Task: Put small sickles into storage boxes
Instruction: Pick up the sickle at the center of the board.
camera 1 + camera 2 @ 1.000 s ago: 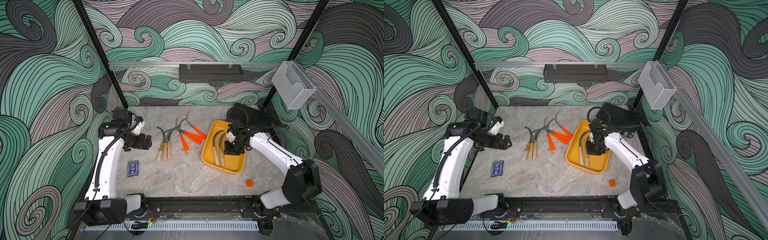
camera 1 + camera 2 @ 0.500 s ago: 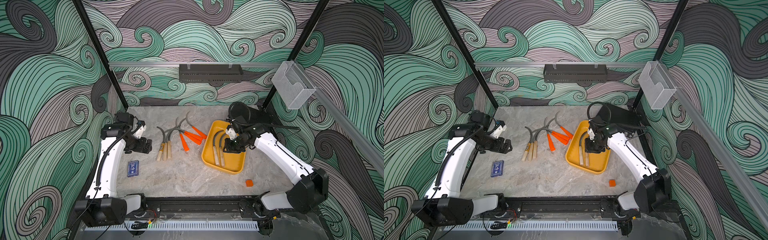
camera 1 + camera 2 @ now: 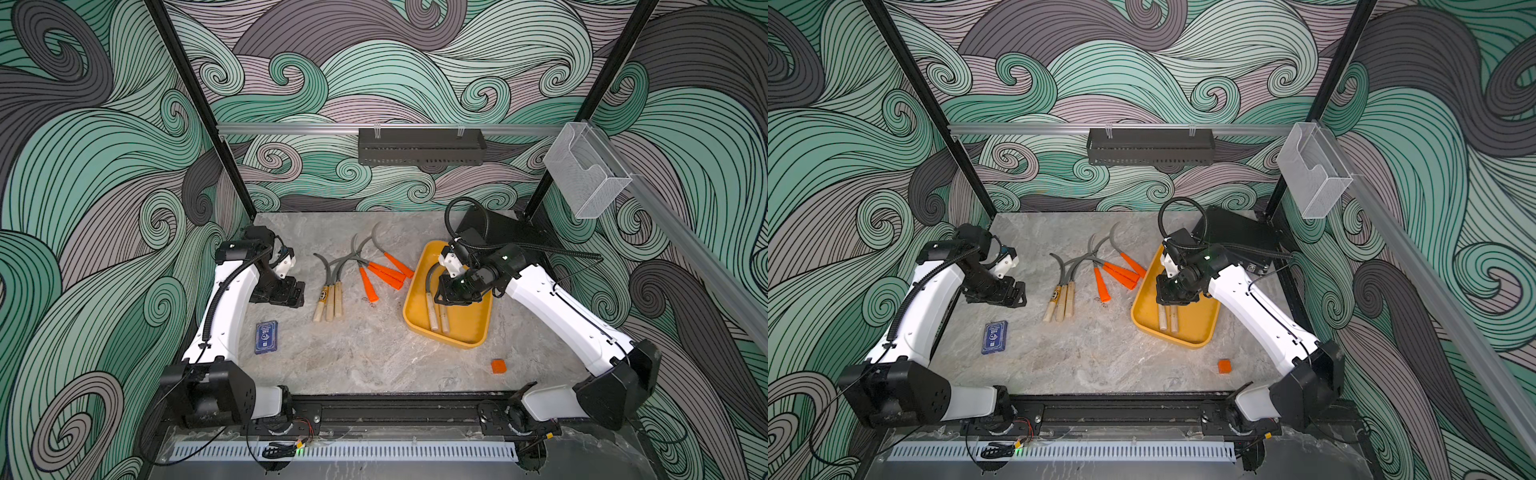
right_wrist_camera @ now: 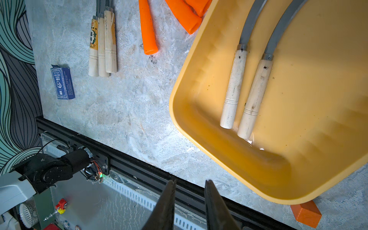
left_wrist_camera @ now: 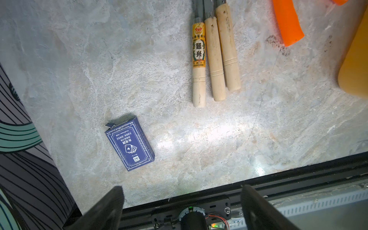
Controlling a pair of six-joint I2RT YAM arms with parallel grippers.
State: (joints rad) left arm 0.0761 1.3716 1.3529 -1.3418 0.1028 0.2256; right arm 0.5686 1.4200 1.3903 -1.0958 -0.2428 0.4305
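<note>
The marble table point(image 3: 374, 365) carries everything. The yellow-orange tray point(image 3: 467, 322) on it looks light and unanchored, so a knock on its wall could slide or tip it. The right gripper point(image 4: 190, 184) hangs over the tray with its jaws drawn together on nothing. If it leaves low, it could catch the rim or drag the two wooden-handled sickles point(image 4: 233, 89) lying side by side inside, handles toward the tray's end nearest the robot's base. The left gripper point(image 5: 181, 188) is spread wide and empty, well apart from the tray on its left-arm side. Between that gripper and the tray, three wooden-handled sickles point(image 3: 330, 301) lie pressed together, so a pinch may take two handles at once or roll one aside. Nearer the tray, the orange-handled sickles point(image 3: 368, 286) appear to overlap blades with them, and the closest handle ends just beside the tray wall. Lifting one could hook a neighbour or shove the tray. The blue card box point(image 3: 266, 336), farther from the tray than any sickle, and the small orange cube point(image 3: 498, 366), near the tray's base-side corner, might be grabbed by mistake.
</note>
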